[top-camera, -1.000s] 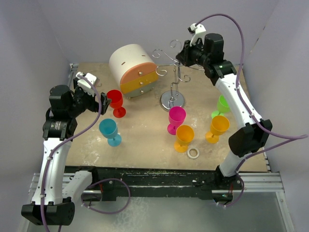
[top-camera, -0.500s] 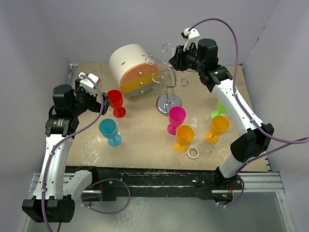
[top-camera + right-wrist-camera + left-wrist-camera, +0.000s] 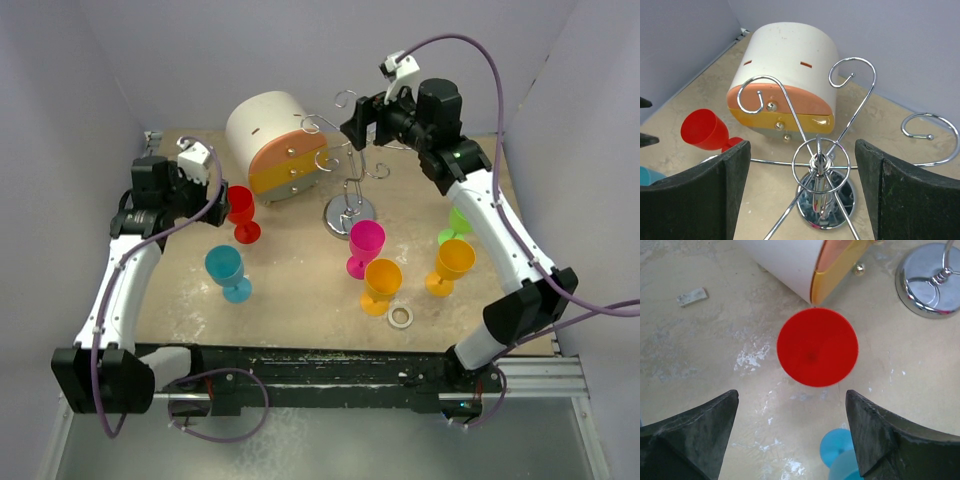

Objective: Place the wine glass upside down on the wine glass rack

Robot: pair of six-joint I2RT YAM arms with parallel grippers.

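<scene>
Our left gripper (image 3: 792,399) is spread wide and empty, looking straight down on the red wine glass (image 3: 817,346), which stands upright on the table (image 3: 700,355) just beside the drawer box (image 3: 790,265). Our right gripper (image 3: 802,150) is likewise agape and holds nothing, hovering over the top of the wine glass rack (image 3: 818,161), whose curled arms carry no glass. We judge the pick is the step in hand. Next we must descend, close on the glass, lift it, invert it, and slide its stem into a curl.
</scene>
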